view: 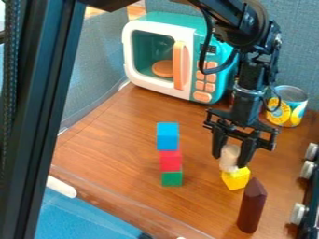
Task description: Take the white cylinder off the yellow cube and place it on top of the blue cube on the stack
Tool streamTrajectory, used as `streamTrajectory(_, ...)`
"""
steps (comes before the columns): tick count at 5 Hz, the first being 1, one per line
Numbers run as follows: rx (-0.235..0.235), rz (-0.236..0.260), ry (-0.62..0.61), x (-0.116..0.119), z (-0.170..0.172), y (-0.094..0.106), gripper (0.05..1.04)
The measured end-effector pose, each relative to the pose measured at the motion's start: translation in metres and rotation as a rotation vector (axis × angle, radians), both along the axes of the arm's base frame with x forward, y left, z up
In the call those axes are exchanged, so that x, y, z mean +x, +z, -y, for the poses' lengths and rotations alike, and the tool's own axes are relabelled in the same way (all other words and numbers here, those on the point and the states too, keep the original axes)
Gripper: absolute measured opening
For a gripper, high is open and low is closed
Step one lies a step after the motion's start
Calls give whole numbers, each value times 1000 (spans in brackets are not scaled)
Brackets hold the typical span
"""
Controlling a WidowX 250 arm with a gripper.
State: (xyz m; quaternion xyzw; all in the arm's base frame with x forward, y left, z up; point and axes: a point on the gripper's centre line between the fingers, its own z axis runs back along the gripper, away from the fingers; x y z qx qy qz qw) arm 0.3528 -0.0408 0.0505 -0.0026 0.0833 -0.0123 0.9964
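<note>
Near the right side of the worktop (118, 154), the tool (230, 160) points down, its fingers parted by about the width of the whitish cylinder (229, 157) and apparently closed on both its sides. The cylinder is nearly upright, its lower end right at the yellow block (236, 178); whether it bears on the block or hangs just above, I cannot tell.

Handling it well calls for an even, light squeeze and the wrist kept plumb, since a slight lean could slide a round base off or nudge the block askew. Any lowering is best slow and straight; any release wants both fingers easing apart equally, then a vertical lift so neither tip drags the cylinder.

Just in front stands a dark pointed pillar (252, 205), close enough to be knocked by a forward swing. To the other side, a blue block (168, 136), red block (170, 160) and green block (172, 179) form a column. Behind are a toy microwave (174, 19) and a can (287, 106), which limit backward room; stove knobs (299, 213) line the right edge.
</note>
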Motion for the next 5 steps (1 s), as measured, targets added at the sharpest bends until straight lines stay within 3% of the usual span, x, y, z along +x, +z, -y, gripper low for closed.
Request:
streamTrajectory(2,-15,116,-14,-28,14,77,555)
streamTrajectory(3,-37,92,-12,-49,10,92,555)
streamTrajectory(5,-97,68,92,-79,-24,94,555)
